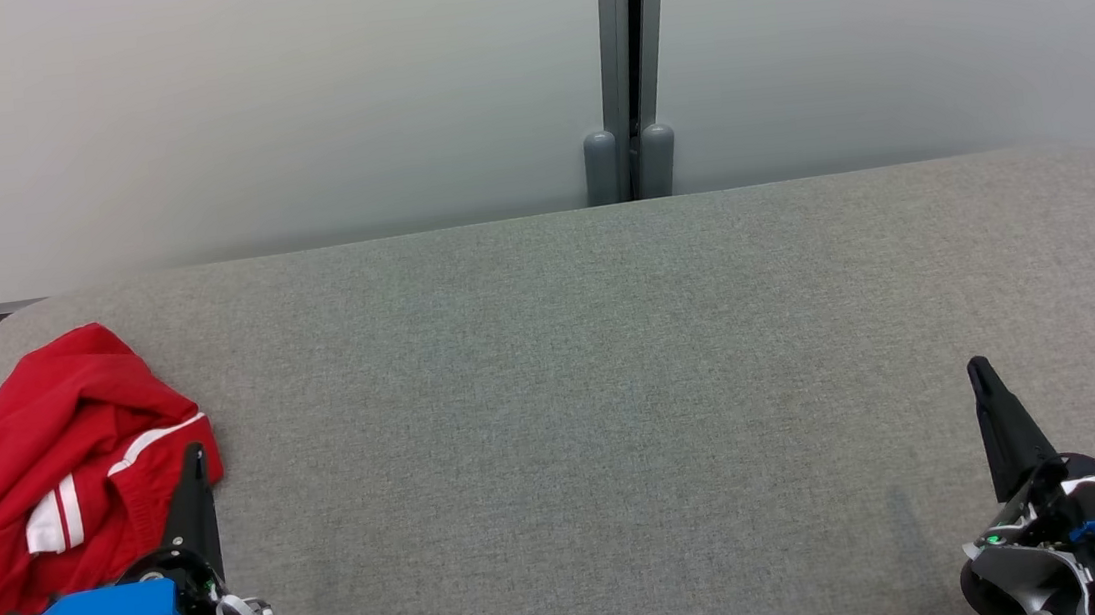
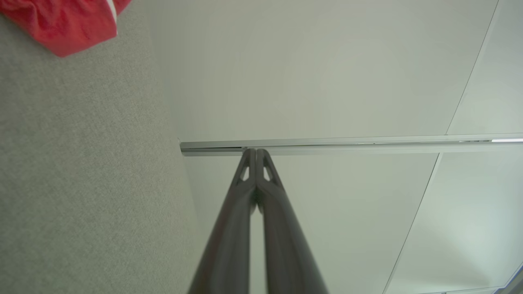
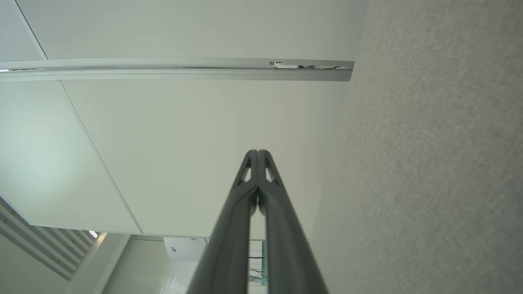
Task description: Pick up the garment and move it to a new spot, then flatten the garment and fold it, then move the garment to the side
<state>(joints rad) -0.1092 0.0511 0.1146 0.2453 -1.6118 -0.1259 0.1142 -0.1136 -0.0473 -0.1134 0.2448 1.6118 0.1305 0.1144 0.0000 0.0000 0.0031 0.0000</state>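
Garment of red cloth with white stripes [image 1: 50,466] was in neither grip. The left gripper [image 1: 193,454] had its two long dark fingers pressed flat together with nothing between them, and the right gripper [image 1: 977,369] was closed just the same, empty. Both pointed away from the robot, low over the near part of the grey woven-fabric tabletop [image 1: 566,396]. The left one was at the near left and the right one at the near right, well apart from each other. In the head view the left gripper's fingers crossed in front of the garment's near right hem, and I could not tell from there whether they touched it. In the left wrist view the red cloth sat off in a corner, apart from the fingertips. The garment itself lay in a crumpled heap on the table's left end, close to its rounded corner, with part of it running out of sight at the left edge of the head view. Beyond the far edge of the table stood a pale grey-white panelled wall [image 1: 287,102]. It was split by an upright grey metal post [image 1: 627,39] with two rounded grey caps [image 1: 629,164] at its foot, just behind the table. In both wrist views the closed fingers pointed toward that wall, with the tabletop running down one side.
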